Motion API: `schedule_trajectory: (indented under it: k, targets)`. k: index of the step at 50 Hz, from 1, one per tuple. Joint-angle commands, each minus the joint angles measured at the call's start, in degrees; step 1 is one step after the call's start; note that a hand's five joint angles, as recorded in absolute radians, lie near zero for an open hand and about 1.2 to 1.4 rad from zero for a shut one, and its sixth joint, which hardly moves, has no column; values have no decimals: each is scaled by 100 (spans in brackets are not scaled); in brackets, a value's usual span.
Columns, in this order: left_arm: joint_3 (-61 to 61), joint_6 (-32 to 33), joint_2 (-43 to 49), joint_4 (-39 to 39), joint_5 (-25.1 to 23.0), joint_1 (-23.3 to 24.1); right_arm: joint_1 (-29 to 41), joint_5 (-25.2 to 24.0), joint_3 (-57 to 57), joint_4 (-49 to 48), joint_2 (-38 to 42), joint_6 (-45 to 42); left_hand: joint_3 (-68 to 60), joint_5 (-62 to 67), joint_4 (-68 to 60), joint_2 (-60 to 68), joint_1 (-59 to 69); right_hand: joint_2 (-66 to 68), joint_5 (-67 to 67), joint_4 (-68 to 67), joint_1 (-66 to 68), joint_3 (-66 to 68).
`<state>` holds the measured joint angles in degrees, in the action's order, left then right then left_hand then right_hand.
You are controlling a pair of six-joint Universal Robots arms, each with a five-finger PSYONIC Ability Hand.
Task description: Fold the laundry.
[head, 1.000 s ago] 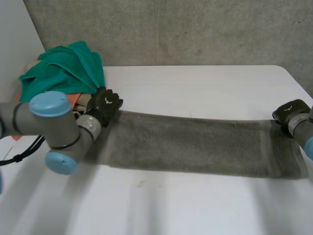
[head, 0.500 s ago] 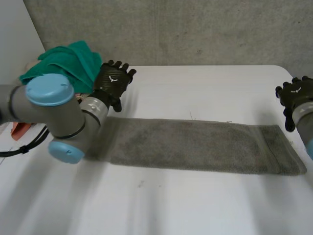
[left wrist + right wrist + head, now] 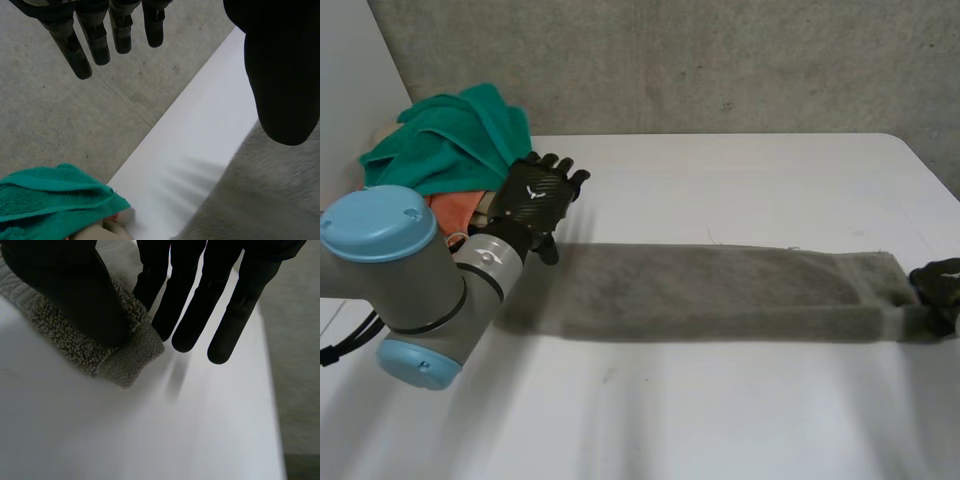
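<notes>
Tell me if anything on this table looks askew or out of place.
The long grey terry towel lies flat except for its turned-up near long edge and its end at the right robot hand, which is bunched and narrower. Beside the left robot hand, a green terry towel sits in a crumpled, unfolded heap.

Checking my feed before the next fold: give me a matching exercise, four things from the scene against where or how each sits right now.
Things:
1. left hand
2. right hand
3. grey towel
4. green cloth

Places or states:
A. heaped at the far corner of the table, by the left arm
B. on one end corner of the grey towel
C. stretched long across the table
D. up above the table, fingers straight, holding nothing

Pairs: 1-D, 2-B, 3-C, 4-A
</notes>
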<state>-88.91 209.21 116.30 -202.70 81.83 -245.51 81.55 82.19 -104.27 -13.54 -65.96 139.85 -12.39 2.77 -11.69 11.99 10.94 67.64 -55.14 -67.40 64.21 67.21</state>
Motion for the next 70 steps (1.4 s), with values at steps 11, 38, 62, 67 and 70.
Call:
schedule_trajectory:
  k: [11,38,62,67,70]
  targets:
    - [-478,-346,-855,3,-9,-155,86,202,627,-685,-576,-1777,239,-277,169,-199,-94,1236,-1486,-1260,1579,1279]
    - [-628,-539,-899,-41,9,100,4696,-608,900,-1301,656,-1075,239,-277,169,-199,-94,-5764,5514,5740,-5421,-5721]
    - [-663,-539,-855,-182,18,548,2065,130,-103,-921,-575,17,239,-277,169,-199,-94,1236,-1486,-1260,1579,1279]
    - [-698,-539,-952,-173,44,557,3173,43,3,-1450,-972,-63,239,-277,169,-199,-94,1236,-1486,-1260,1579,1279]
    - [-733,-539,-1039,-173,70,539,3832,-220,126,-1485,-823,-72,239,-277,169,-199,-94,1236,-1486,-1260,1579,1279]
